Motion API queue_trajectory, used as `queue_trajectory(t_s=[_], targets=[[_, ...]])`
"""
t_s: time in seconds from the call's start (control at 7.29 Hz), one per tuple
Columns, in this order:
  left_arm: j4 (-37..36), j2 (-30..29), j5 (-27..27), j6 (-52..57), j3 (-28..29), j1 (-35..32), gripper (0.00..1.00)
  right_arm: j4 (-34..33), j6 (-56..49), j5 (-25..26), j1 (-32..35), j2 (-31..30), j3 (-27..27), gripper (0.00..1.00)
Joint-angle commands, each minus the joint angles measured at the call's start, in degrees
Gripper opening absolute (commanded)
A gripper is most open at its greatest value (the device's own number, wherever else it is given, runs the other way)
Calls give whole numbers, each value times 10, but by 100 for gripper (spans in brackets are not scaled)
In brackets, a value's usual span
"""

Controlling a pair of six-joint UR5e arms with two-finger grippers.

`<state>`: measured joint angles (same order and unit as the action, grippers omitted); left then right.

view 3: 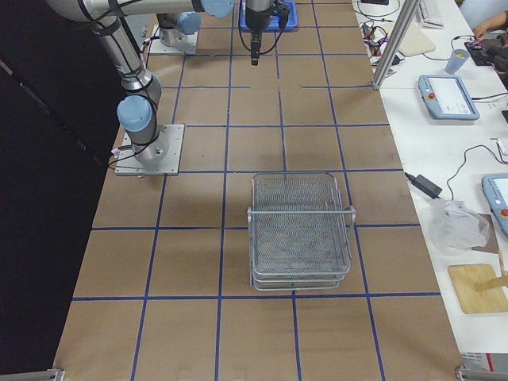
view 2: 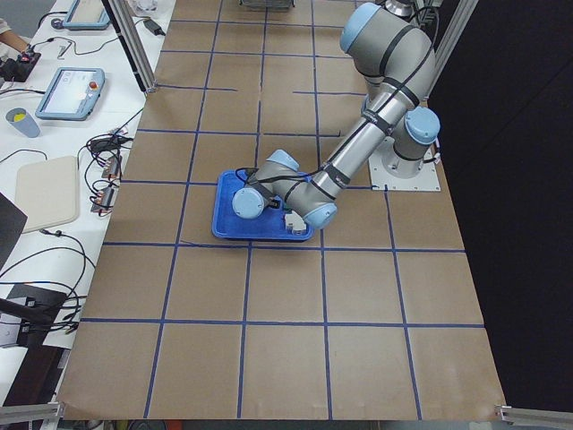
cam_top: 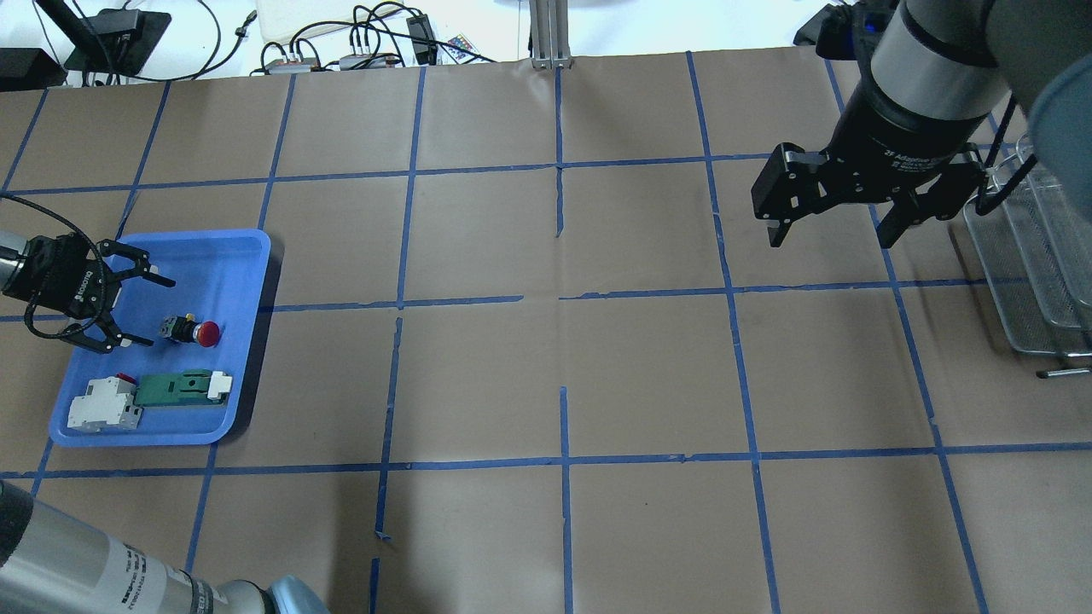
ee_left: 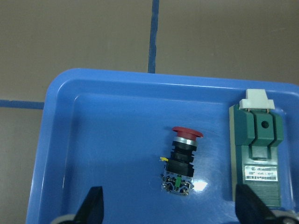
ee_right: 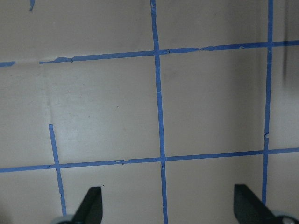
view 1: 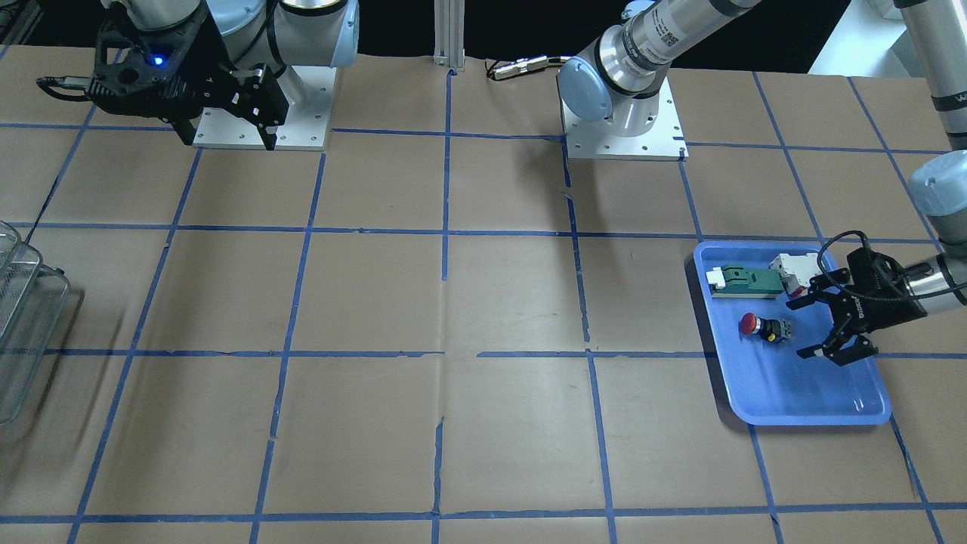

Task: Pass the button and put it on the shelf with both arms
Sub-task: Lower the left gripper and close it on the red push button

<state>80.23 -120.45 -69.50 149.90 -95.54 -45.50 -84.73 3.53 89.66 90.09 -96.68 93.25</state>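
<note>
Button (cam_top: pixel 189 330) on its side in blue tray (cam_top: pixel 235 256), cap away from open left pincer (cam_top: pixel 159 312); right pincer (cam_top: pixel 832 241) open.

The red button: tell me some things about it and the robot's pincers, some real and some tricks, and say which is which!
1. The button lies on its side in the blue tray. True.
2. The left pincer is squeezing the button. False: it is open and close to the button, but not touching it.
3. The right pincer is open and holds nothing. True.
4. The shelf stands right next to the tray. False: they are at opposite ends of the table.
5. The green-and-white block touches the button. False: there is a bare strip of tray between them.
</note>
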Motion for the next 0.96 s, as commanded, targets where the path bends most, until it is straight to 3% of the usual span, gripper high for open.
queue_trajectory(t_s=[0.0, 0.41, 0.69, 0.82], targets=[[1, -16, -40, -3, 0, 0, 92, 0, 0, 0, 0, -2, 0, 100], [2, -17, -36, -3, 1, -1, 23, 3, 0, -1, 0, -3, 1, 100], [6, -14, -35, -11, 5, -2, 0, 2, -2, 3, 0, -2, 12, 100], [31, -2, -35, -30, 15, -7, 0, -1, -2, 1, 0, -2, 13, 100]])
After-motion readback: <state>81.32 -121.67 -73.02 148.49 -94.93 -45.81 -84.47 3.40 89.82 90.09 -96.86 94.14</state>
